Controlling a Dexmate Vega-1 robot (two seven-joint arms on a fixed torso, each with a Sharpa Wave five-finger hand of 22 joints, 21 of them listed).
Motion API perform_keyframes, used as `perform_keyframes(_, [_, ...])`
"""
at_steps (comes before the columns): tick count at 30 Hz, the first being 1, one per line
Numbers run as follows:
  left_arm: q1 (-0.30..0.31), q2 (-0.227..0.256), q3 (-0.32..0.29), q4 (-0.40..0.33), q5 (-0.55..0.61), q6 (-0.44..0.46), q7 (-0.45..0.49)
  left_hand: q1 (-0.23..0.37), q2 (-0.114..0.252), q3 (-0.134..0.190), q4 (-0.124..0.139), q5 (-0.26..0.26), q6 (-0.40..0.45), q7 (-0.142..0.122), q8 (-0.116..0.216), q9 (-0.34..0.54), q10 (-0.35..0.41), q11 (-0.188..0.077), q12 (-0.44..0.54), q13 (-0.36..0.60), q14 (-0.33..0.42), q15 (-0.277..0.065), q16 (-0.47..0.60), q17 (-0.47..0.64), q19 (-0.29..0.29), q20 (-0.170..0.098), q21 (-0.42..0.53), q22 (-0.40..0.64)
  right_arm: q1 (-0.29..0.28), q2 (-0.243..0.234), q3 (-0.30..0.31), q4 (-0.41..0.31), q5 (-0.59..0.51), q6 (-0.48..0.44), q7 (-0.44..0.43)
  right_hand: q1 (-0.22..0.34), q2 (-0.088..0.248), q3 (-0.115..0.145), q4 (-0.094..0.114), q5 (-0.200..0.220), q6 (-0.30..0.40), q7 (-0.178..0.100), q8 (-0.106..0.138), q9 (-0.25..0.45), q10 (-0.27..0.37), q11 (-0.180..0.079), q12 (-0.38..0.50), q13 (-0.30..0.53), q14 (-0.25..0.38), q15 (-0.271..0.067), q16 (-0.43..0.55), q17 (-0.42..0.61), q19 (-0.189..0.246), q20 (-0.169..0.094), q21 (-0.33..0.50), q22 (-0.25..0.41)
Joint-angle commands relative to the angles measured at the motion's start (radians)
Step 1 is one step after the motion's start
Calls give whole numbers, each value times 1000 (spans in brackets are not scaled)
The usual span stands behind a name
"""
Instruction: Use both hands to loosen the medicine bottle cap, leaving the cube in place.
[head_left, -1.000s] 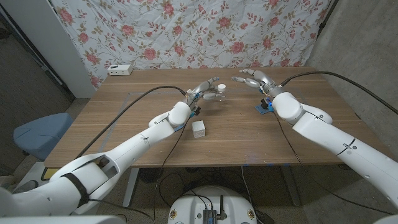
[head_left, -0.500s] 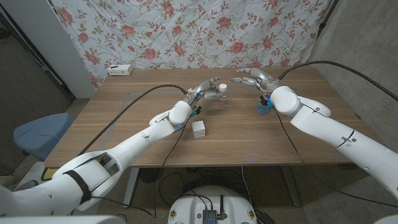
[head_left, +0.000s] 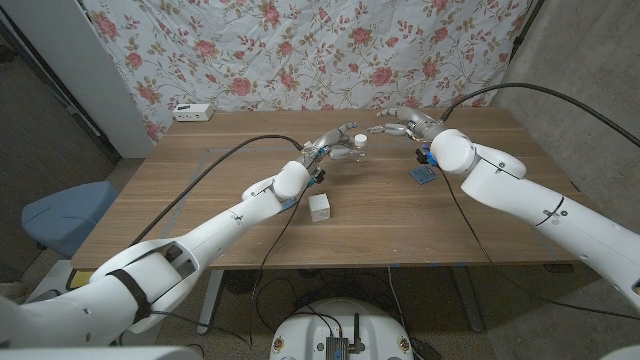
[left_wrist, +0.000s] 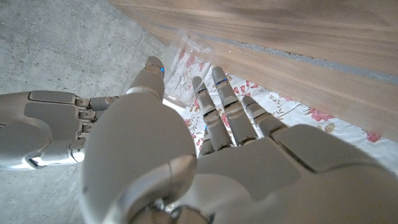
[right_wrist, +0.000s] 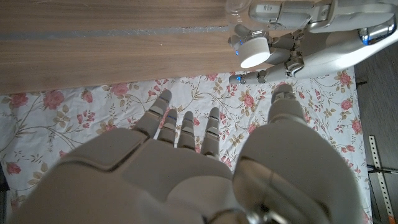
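Head view puts the medicine bottle (head_left: 352, 150) toward the far middle of the wooden table (head_left: 200, 190), standing roughly upright with its long axis vertical and its white cap (head_left: 358, 139) on top. The left hand (head_left: 328, 148) is wrapped around the clear body from the bottle's left, fingers curled about it, so the bottle is braced. The right hand (head_left: 400, 124) hovers just beside the cap on its right and a little farther back, fingers spread and holding nothing; a small gap separates the fingertips from the cap.

From the right wrist camera the cap (right_wrist: 254, 53) lies straight ahead of the right hand (right_wrist: 186, 168) and off toward the thumb side, so the coming move, as I judge it, is a short reach leftward and down onto the cap. The left wrist view shows the bottle (left_wrist: 186, 68) only as a faint clear shape between thumb and fingers, so the exact contact is probably firm but hard to confirm.

The white cube (head_left: 320, 207) sits well nearer the robot, beside the left forearm and apart from the bottle. A small blue thing (head_left: 424, 176) lies under the right forearm. Open room surrounds the cap.
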Motion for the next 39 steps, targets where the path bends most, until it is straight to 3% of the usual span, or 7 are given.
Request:
perform_keyframes(1, [-12, -15, 8, 27, 4, -14, 7, -10, 2, 12, 0, -3, 2, -5, 0, 2, 6, -2, -5, 6, 8, -114, 0, 2, 5, -142, -3, 2, 73, -1, -67, -14, -66, -77, 80, 14, -3, 9, 4, 1, 21, -9, 9, 6, -7, 4, 3, 3, 4, 8, 7, 6, -4, 7, 2, 3])
perform_keyframes(6, [-11, -19, 8, 31, 2, -18, 13, -12, 2, 12, 1, -4, 1, -5, 0, 2, 7, -3, -5, 6, 8, -114, -1, 2, 5, -141, -3, 2, 89, 7, -84, -14, -82, -98, 99, 18, -6, 11, 6, 1, 32, 11, 13, 8, -19, 4, 1, 3, 1, 10, 7, 6, -9, 10, 1, 3])
perform_keyframes(25, [-13, -31, 16, 49, 10, -47, 24, -16, 1, 14, 1, -4, 2, -9, -1, 2, 9, -1, -4, 6, 7, -113, -1, 1, 5, -140, -2, 2, 179, 37, -189, -22, -169, -196, 194, 26, -6, 16, 10, -3, 30, -1, 11, 13, -45, 3, -1, 4, -22, 24, 0, 6, -19, 16, 1, 3])
perform_keyframes(39, [-4, -26, 15, 32, 10, -44, 21, -16, 2, 16, -1, -4, 6, -13, -1, 1, 11, -2, -4, 6, 7, -113, -1, 1, 6, -140, -2, 2, 217, 55, -239, -16, -221, -229, 231, 44, -1, 28, 8, -4, 76, 0, 31, 21, -45, 2, 4, 4, -23, 23, 4, 6, -16, 16, 4, 3])
